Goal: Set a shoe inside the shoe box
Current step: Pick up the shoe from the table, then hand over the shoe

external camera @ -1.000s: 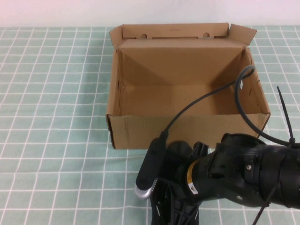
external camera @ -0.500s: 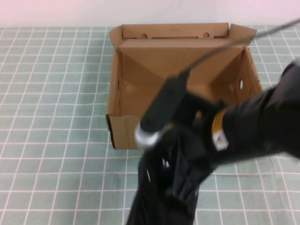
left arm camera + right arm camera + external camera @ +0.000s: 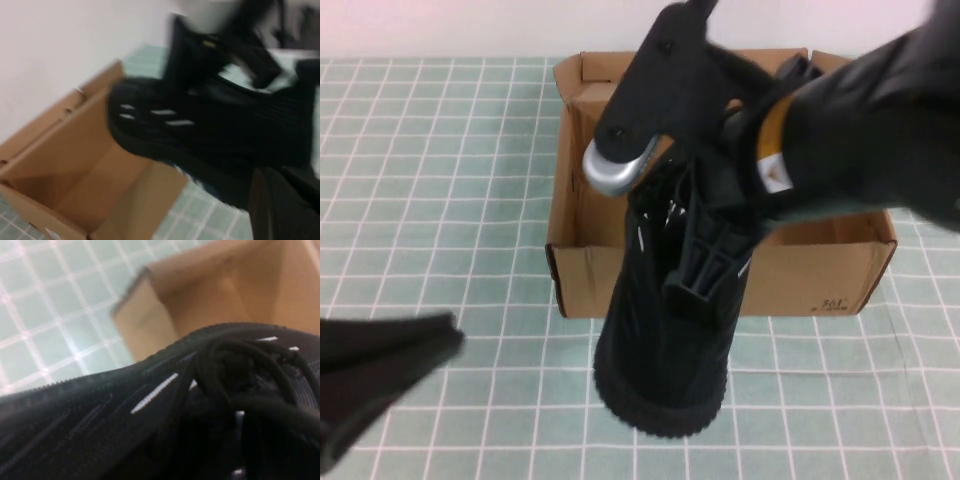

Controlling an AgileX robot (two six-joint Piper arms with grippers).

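The black knit shoe (image 3: 665, 350) with silver-white dashes hangs in the air, its ridged sole end lowest, over the front wall of the brown cardboard shoe box (image 3: 810, 265). My right gripper (image 3: 705, 255) is shut on the shoe's upper part, above the box's front edge. The box is open, with its flap lid standing at the back. My left gripper (image 3: 380, 365) is a dark shape low at the near left, apart from the shoe. The left wrist view shows the shoe (image 3: 200, 130) above the box (image 3: 75, 170). The right wrist view shows the laces and side of the shoe (image 3: 100, 410) and a corner of the box (image 3: 210, 285).
A green-and-white checked cloth (image 3: 440, 200) covers the table around the box. The right arm's black body (image 3: 860, 130) blocks the view of the box's right rear part.
My right arm has risen from the near edge and carried the shoe up and forward over the box's front wall. My left gripper has come into view at the near left.
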